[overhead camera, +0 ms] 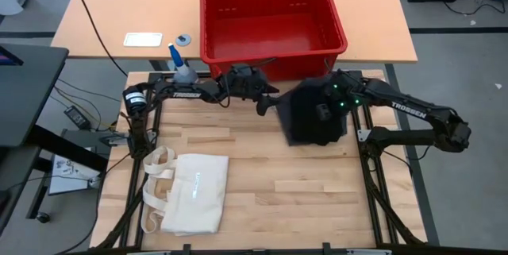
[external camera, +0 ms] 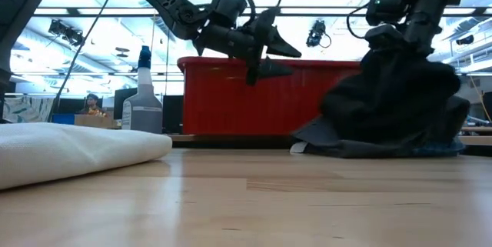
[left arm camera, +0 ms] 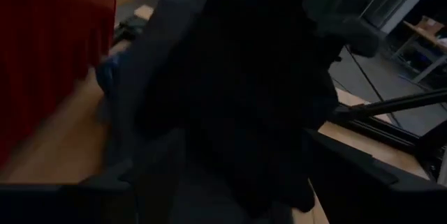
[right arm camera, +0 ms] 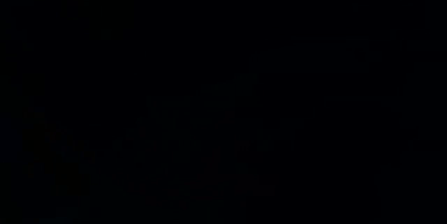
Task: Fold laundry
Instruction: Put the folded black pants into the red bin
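Softly heaped, the dark charcoal garment [overhead camera: 316,116] slumps on slatted wood.

Right wrist view: field almost entirely black. No object edges, no table surface and no fingers can be made out. Faint, slightly lighter mottling sits near the centre and lower centre, too dim to identify. What is covering or filling the view cannot be told from this view.

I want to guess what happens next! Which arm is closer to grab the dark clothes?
Probably the right arm: its claw sits right on top of the dark garment. The left claw hangs open in the air beside it, touching nothing.
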Robot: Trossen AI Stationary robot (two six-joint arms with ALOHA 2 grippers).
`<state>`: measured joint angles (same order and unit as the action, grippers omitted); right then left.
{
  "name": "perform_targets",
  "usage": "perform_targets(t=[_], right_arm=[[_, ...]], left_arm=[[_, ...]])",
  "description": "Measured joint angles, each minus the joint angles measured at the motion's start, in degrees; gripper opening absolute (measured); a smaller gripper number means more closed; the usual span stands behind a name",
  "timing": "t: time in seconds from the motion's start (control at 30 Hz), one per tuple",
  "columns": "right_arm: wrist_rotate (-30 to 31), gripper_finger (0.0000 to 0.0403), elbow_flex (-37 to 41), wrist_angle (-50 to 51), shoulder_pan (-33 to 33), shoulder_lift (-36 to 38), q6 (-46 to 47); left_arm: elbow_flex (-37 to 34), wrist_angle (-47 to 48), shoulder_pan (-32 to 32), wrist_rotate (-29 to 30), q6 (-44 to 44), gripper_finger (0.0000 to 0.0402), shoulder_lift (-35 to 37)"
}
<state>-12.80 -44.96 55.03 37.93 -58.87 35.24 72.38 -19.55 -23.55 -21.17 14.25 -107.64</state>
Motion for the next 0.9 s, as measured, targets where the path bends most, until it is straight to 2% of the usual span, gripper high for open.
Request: perform_targets(t=[0.1, 0.2, 0.9], right_arm=[[3.6, 0.027, -2.2, 3.3, 0.0, 0.1, -0.7], [5.3, 0.0276, -3.7, 3.2, 0.0, 0.1, -1.5], [4.6, 0.0268, -4.2, 2.7, 0.0, 0.1, -2.0]], left_arm=[[0.0, -0.5, 0.0, 0.7, -1.9, 0.0289, 0.6], [0.0, -0.1, -0.1, 0.7, -1.9, 0.0289, 0.6], [0.0, 0.0, -0.1, 0.8, 0.0, 0.0289, 0.6]])
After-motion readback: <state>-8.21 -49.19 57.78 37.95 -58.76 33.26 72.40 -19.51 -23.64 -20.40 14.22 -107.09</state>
